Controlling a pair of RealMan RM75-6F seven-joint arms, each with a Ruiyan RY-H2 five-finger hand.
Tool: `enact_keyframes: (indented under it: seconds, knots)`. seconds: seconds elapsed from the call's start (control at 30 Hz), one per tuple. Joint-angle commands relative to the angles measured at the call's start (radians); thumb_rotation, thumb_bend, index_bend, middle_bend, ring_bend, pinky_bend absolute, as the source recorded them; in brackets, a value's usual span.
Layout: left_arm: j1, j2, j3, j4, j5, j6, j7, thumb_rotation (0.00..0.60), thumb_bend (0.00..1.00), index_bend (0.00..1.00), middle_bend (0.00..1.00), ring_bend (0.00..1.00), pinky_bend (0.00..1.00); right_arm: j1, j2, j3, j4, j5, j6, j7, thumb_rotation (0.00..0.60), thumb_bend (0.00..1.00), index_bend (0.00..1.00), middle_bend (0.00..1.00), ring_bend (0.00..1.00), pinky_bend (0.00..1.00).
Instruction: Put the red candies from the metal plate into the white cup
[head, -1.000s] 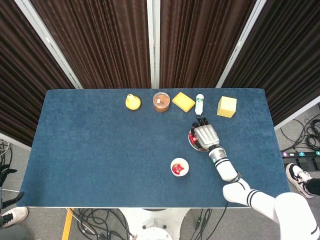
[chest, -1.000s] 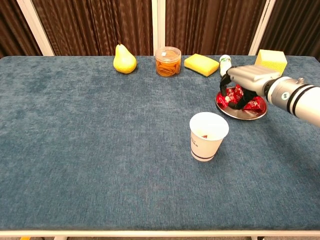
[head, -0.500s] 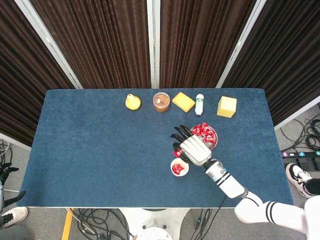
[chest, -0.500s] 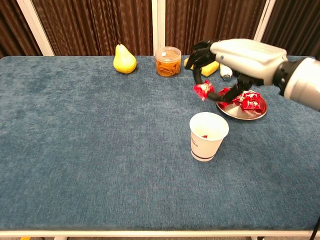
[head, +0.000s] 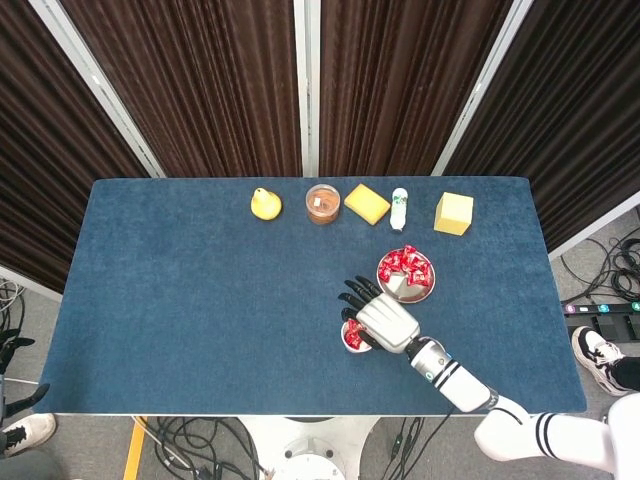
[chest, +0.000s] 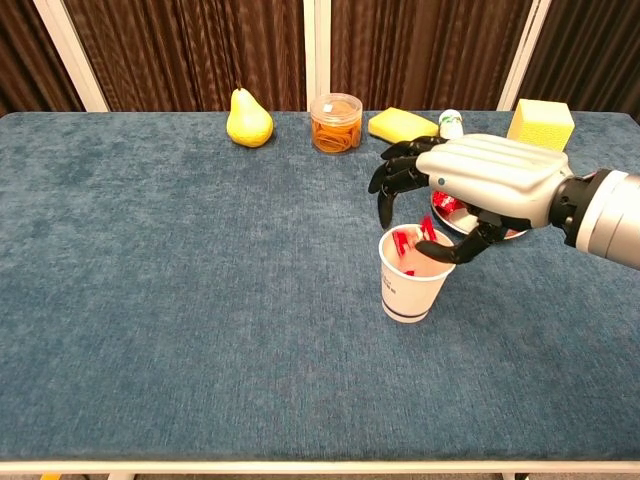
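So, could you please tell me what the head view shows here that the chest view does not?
Only the head view shows the candies on the metal plate in full, plus the floor, cables and a shoe beyond the table's edge. Only the chest view shows the white cup from the side, with its dark band, and a red candy at its mouth under the right hand's fingers. Both show that hand over the cup and the pear, jar, sponge, bottle and yellow block along the far edge.
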Motion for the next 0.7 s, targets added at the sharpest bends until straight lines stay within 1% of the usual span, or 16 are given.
enact_keyframes:
  seconds: [0.03,0.17,0.27,0.37,0.43,0.57,0.7]
  knots:
    - [0.0,0.0,-0.001,0.0,0.0,0.001,-0.001,0.6,0.13,0.37,0.31,0.27,0.27,-0.008,0.009,0.017,-0.007,0.007,0.023,0.011,0.6,0.21,0.27,0.15,0.0,0.0]
    - [-0.001,-0.001,-0.002,0.0,-0.002,-0.002,-0.001,0.6,0.12,0.37,0.31,0.27,0.26,-0.021,0.035,0.065,-0.01,0.041,0.06,0.062,0.6,0.2,0.27,0.16,0.0,0.0]
    - [-0.002,-0.002,-0.003,0.001,-0.004,-0.004,-0.002,0.6,0.13,0.37,0.31,0.27,0.26,-0.025,0.059,0.091,-0.007,0.063,0.068,0.091,0.6,0.2,0.31,0.16,0.0,0.0]
    - [-0.004,-0.003,-0.003,0.003,-0.002,-0.006,-0.002,0.6,0.13,0.37,0.31,0.27,0.27,-0.028,0.067,0.115,0.024,0.103,0.068,0.082,0.6,0.21,0.35,0.17,0.0,0.0]
    - [-0.005,-0.003,-0.003,0.004,0.0,-0.006,-0.002,0.6,0.13,0.37,0.31,0.27,0.27,-0.02,0.059,0.13,0.072,0.151,0.038,0.06,0.6,0.23,0.37,0.18,0.0,0.0]
    - [-0.004,-0.003,-0.002,0.006,-0.001,-0.006,-0.004,0.6,0.12,0.37,0.31,0.27,0.27,0.014,0.027,0.136,0.181,0.229,-0.057,0.002,0.6,0.24,0.38,0.18,0.0,0.0]
    - [-0.001,-0.003,0.0,0.007,-0.002,-0.005,-0.005,0.6,0.12,0.37,0.31,0.27,0.27,0.056,-0.037,0.136,0.306,0.287,-0.15,-0.045,0.6,0.24,0.39,0.17,0.0,0.0]
